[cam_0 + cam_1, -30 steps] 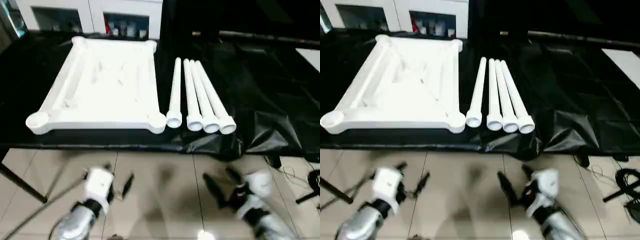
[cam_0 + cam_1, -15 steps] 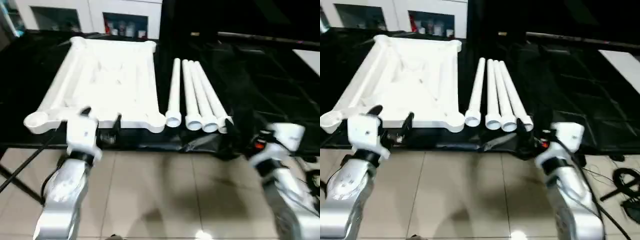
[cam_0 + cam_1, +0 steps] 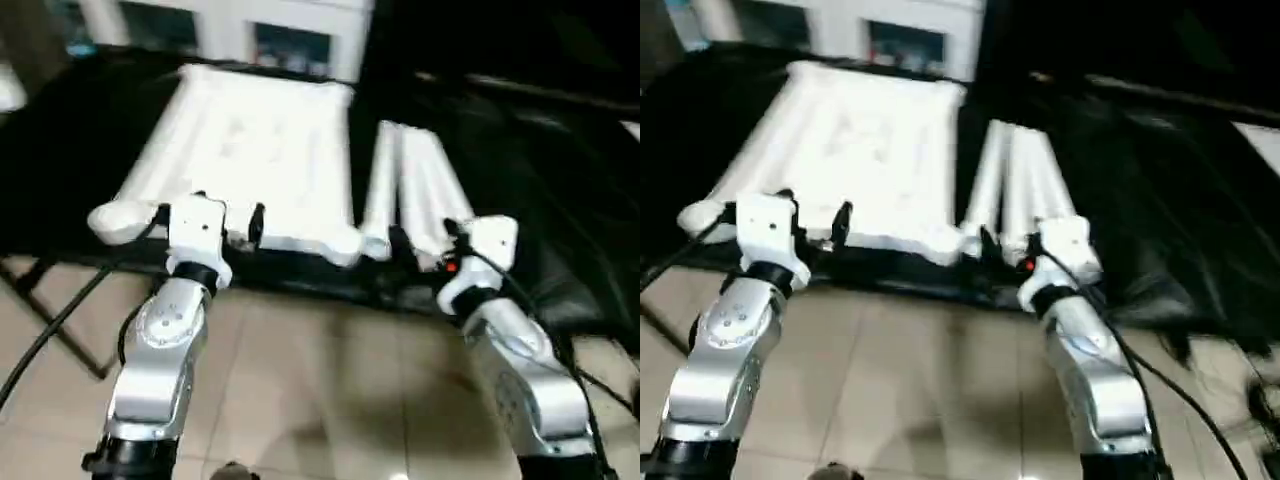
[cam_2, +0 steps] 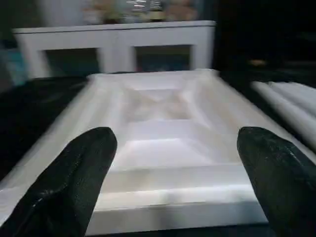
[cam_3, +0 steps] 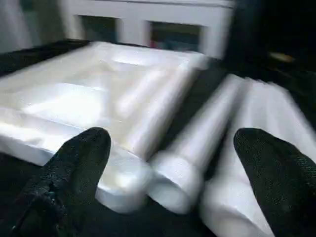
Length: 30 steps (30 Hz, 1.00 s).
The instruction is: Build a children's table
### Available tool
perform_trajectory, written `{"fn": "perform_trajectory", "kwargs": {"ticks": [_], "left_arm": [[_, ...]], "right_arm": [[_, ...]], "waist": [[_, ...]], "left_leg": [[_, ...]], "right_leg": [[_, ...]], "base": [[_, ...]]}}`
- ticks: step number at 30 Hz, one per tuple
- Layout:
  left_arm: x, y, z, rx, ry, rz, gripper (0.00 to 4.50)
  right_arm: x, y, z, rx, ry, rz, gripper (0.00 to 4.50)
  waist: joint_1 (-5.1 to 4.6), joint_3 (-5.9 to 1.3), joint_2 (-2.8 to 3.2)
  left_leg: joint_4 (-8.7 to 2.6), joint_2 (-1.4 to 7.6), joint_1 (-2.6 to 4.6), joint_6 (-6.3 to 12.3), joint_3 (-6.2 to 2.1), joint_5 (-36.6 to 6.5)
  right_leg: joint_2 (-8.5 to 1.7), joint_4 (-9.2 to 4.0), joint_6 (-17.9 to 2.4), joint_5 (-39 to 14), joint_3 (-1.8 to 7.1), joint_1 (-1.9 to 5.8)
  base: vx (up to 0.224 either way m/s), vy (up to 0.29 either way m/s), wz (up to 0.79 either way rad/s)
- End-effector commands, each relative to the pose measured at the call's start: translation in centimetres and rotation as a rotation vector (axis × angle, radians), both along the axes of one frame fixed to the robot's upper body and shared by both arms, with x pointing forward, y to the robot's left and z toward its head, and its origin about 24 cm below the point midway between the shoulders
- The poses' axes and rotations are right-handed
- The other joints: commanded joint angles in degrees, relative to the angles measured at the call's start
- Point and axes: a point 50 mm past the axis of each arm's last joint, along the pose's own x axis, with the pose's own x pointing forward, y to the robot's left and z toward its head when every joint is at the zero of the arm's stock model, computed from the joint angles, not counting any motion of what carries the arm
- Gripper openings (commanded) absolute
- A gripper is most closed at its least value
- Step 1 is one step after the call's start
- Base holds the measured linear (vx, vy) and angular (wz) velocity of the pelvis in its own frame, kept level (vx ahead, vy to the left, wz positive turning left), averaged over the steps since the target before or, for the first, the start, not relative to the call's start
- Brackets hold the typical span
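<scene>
While both grippers stand spread wide with nothing between their fingers, the left gripper hangs at the tabletop's near edge and the right gripper at the near ends of the 4 legs. Tabletop lies underside up on the black-draped table, legs side by side just to its right. Behind stands a white cabinet; below, tiled floor and a loose cable.

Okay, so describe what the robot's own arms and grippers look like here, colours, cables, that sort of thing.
Both forearms are rounded silver shells. Each ends in a boxy white wrist block carrying two black fingers: the left gripper and the right gripper. A thin black cable trails from the left wrist, another runs along the right forearm, and a small red mark sits on the right wrist.
</scene>
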Motion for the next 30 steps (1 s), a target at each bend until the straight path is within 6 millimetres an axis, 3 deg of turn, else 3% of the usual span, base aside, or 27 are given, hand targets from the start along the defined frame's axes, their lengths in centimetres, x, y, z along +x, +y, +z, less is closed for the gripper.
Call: {"fn": "perform_trajectory", "kwargs": {"ticks": [1,2,3,4,5,6,7,8,9,10,11,12,13,15,16,17,18,19,21,22,23,24,25,26,27,29,30], "left_arm": [[-0.1,0.5,-0.3,0.036,0.019,0.015,4.50],[-0.2,0.6,-0.5,0.039,0.026,0.014,4.50],[-0.3,0.7,-0.5,0.039,0.030,0.013,4.50],[-0.4,0.8,-0.7,0.039,0.036,0.012,4.50],[-0.5,0.8,-0.8,0.042,0.045,0.007,4.50],[-0.6,0.9,-0.9,0.043,0.052,0.003,4.50],[-0.7,0.9,-1.2,0.055,0.061,-0.001,4.50],[-0.9,0.9,-1.5,0.065,0.073,-0.012,4.50],[-1.0,0.8,-1.6,0.063,0.077,-0.018,4.50],[-1.0,0.7,-1.7,0.059,0.083,-0.026,4.50],[-1.0,0.7,-1.7,0.059,0.083,-0.026,4.50],[-1.0,0.7,-1.7,0.067,0.085,-0.028,4.50],[-1.0,0.7,-1.8,0.072,0.087,-0.029,4.50],[-1.0,0.4,-1.9,0.076,0.095,-0.052,4.50],[-1.1,0.4,-2.0,0.077,0.097,-0.059,4.50],[-1.1,0.2,-2.0,0.079,0.101,-0.075,4.50],[-1.2,0.1,-2.1,0.081,0.105,-0.093,4.50],[-1.2,0.1,-2.1,0.081,0.105,-0.093,4.50],[-1.2,0.2,-2.0,0.077,0.102,-0.100,4.50],[-1.1,0.2,-1.9,0.074,0.101,-0.101,4.50],[-1.1,0.2,-1.9,0.074,0.101,-0.101,4.50],[-1.1,0.1,-1.9,0.077,0.097,-0.101,4.50],[-1.1,0.1,-1.9,0.077,0.096,-0.101,4.50],[-1.1,0.1,-2.0,0.082,0.096,-0.102,4.50],[-1.2,0.0,-2.1,0.087,0.097,-0.103,4.50],[-1.4,-0.1,-2.1,0.070,0.099,-0.111,4.50],[-1.5,-0.2,-2.0,0.080,0.094,-0.130,4.50]], "right_arm": [[0.0,0.2,0.1,-0.021,-0.006,0.014,4.39],[0.0,0.1,0.1,-0.011,-0.002,0.011,4.39],[-0.1,0.1,0.0,-0.004,0.001,0.009,4.39],[-0.1,0.0,0.0,0.004,0.006,0.000,4.39],[-0.1,-0.1,-0.2,0.000,0.018,-0.011,4.39],[-0.1,-0.2,-0.3,-0.006,0.025,-0.018,4.39],[-0.2,-0.3,-0.4,-0.011,0.026,-0.020,4.39],[-0.4,-0.6,-0.6,-0.030,0.030,-0.040,4.39],[-0.4,-0.7,-0.7,-0.038,0.034,-0.051,4.39],[-0.5,-0.9,-0.9,-0.047,0.045,-0.067,4.39],[-0.5,-0.9,-0.9,-0.047,0.045,-0.067,4.39],[-0.5,-1.0,-1.1,-0.049,0.055,-0.071,4.39],[-0.6,-1.1,-1.2,-0.051,0.060,-0.072,4.39],[-0.6,-1.7,-1.5,-0.045,0.081,-0.117,4.39],[-0.7,-1.9,-1.6,-0.047,0.084,-0.131,4.39],[-0.8,-2.1,-1.5,-0.044,0.083,-0.142,4.39],[-0.8,-2.4,-1.3,-0.037,0.079,-0.152,4.39],[-0.8,-2.4,-1.3,-0.037,0.079,-0.152,4.39],[-0.8,-2.8,-1.0,-0.044,0.071,-0.159,4.39],[-0.8,-2.8,-0.9,-0.048,0.069,-0.159,4.39],[-0.8,-2.8,-0.9,-0.048,0.069,-0.159,4.39],[-0.8,-2.9,-0.8,-0.057,0.065,-0.142,4.39],[-0.8,-2.9,-0.7,-0.068,0.061,-0.129,4.39],[-0.7,-2.9,-0.6,-0.075,0.056,-0.119,4.39],[-0.6,-2.9,-0.5,-0.081,0.052,-0.113,4.39],[-0.5,-2.8,-0.3,-0.075,0.048,-0.094,4.39],[-0.5,-2.7,-0.1,-0.073,0.040,-0.064,4.39]], "waist": [[0.48,-1.76,0.72],[-0.69,-2.36,2.00],[-2.38,-3.01,1.74],[-2.48,-3.14,1.91],[-2.46,-3.26,1.71],[-2.44,-2.91,1.19],[-2.51,-2.37,0.92],[-2.86,-2.58,0.10],[-2.07,-2.62,-1.97],[0.18,-2.26,-3.73],[1.03,-1.74,-3.23],[1.78,-2.75,-3.56],[1.95,-3.12,-3.65],[2.21,-3.26,-2.74],[1.65,-2.96,-0.29],[1.01,-3.01,2.40],[-0.47,-2.89,2.20],[-0.26,-3.04,1.93],[-0.27,-3.09,0.69],[-0.55,-3.20,-0.40],[-0.55,-2.94,-1.77],[2.08,-3.15,-4.27],[3.61,-2.92,-4.16],[4.77,-4.87,-3.94],[3.35,-5.22,-4.44],[2.24,-4.17,-3.23],[2.07,-3.13,-0.92]], "left_leg": [[-4.16,1.63,1.44,5.54,-0.26,-24.52],[-5.25,4.99,7.70,2.34,-0.86,-29.16],[-8.01,8.48,11.18,2.17,-5.80,-34.75],[-8.08,8.93,12.18,3.67,-6.83,-34.42],[-7.33,8.76,11.61,8.19,-6.59,-30.92],[-7.67,8.10,10.36,11.97,-4.71,-27.80],[-8.72,6.20,8.42,11.79,-1.38,-28.37],[-8.78,5.14,7.76,10.97,-0.35,-28.91],[-7.69,2.36,6.67,7.69,2.72,-32.51],[0.70,-1.04,6.14,5.83,4.34,-24.79],[3.78,-0.72,5.70,5.40,3.53,-18.40],[5.92,-0.19,1.46,4.13,1.00,-11.50],[6.05,-0.57,-1.30,2.96,-0.34,-7.98],[4.30,-0.75,-0.35,2.84,-0.16,-5.14],[-2.09,0.80,1.78,2.87,0.90,-0.43],[-4.81,4.01,8.69,-1.79,0.88,-7.91],[-7.58,9.97,12.59,-7.24,-2.50,-26.57],[-8.42,11.72,13.49,-8.29,-2.62,-29.75],[-8.82,11.37,13.65,-7.28,1.91,-22.03],[-8.30,8.66,14.04,-6.83,5.44,-19.28],[-7.25,6.10,13.35,-6.59,7.66,-21.53],[-0.05,-2.19,10.06,-3.92,9.76,-25.50],[4.82,-3.27,8.04,-2.32,7.55,-24.18],[8.67,-1.20,0.02,0.54,1.06,-9.85],[10.48,-1.84,-3.19,-1.02,-0.60,-4.54],[6.99,-1.11,-2.60,-1.18,-1.28,5.37],[1.10,-0.42,-1.47,2.33,-0.83,9.84]], "right_leg": [[-4.90,-7.05,-7.70,-32.80,2.44,3.09],[-2.55,-4.69,-8.34,-28.84,3.79,-0.91],[0.71,3.16,-6.96,-17.02,4.66,-3.78],[0.88,5.62,-4.61,-12.04,5.64,-5.88],[0.69,8.52,-0.91,-6.81,6.75,-8.03],[0.47,9.42,-0.02,-2.39,7.15,-9.32],[0.55,8.24,-1.60,2.72,7.02,-9.25],[-0.01,6.17,-2.14,4.70,7.60,-8.60],[-1.92,1.13,-1.95,-1.89,10.49,-6.53],[-6.95,-5.29,-2.03,-34.36,16.29,-4.93],[-9.97,-7.76,-3.41,-47.96,18.67,-4.43],[-11.07,-6.13,-6.51,-50.24,20.12,-0.43],[-8.83,-3.99,-9.41,-40.44,18.70,1.49],[-6.11,-3.71,-14.01,-30.56,17.24,0.48],[-1.45,-2.93,-16.21,-21.24,12.30,-0.87],[1.74,-1.59,-12.43,-21.04,12.13,-5.90],[2.07,5.79,-8.46,-16.14,9.71,-9.44],[1.04,8.11,-7.17,-11.12,9.23,-10.32],[-0.95,9.59,-5.78,2.19,7.05,-12.76],[-1.59,7.38,-8.52,6.31,6.99,-12.75],[-1.36,5.48,-10.60,4.78,8.04,-11.61],[-1.10,-0.05,-16.21,-11.26,16.52,-5.36],[-5.65,-3.04,-22.23,-19.56,21.95,-2.18],[-10.23,-0.94,-24.67,-11.44,22.62,4.00],[-7.89,1.18,-24.97,3.72,20.78,4.06],[-6.00,-0.59,-24.07,8.29,14.63,0.57],[-2.78,-2.65,-20.43,-4.09,10.75,-1.15]], "base": [[0.109,0.029,0.76],[0.151,0.025,0.50],[0.151,0.025,0.50],[0.147,0.018,0.13],[0.120,0.010,0.08],[0.120,0.010,0.08],[0.099,-0.026,0.07],[0.112,-0.090,0.05],[0.112,-0.090,0.05],[0.138,-0.164,0.15],[0.159,-0.113,0.09],[0.159,-0.113,0.09],[0.151,-0.032,-0.07],[0.138,-0.016,0.09],[0.159,0.024,0.23],[0.148,0.064,-0.14],[0.148,0.064,-0.14],[0.148,0.067,-0.44],[0.182,0.045,-0.46],[0.193,0.011,-0.58],[0.237,-0.047,-0.58],[0.237,-0.047,-0.58],[0.261,-0.054,-0.54],[0.250,-0.024,-0.34],[0.250,-0.024,-0.34],[0.213,-0.017,-0.09],[0.199,-0.013,-0.06]]}}
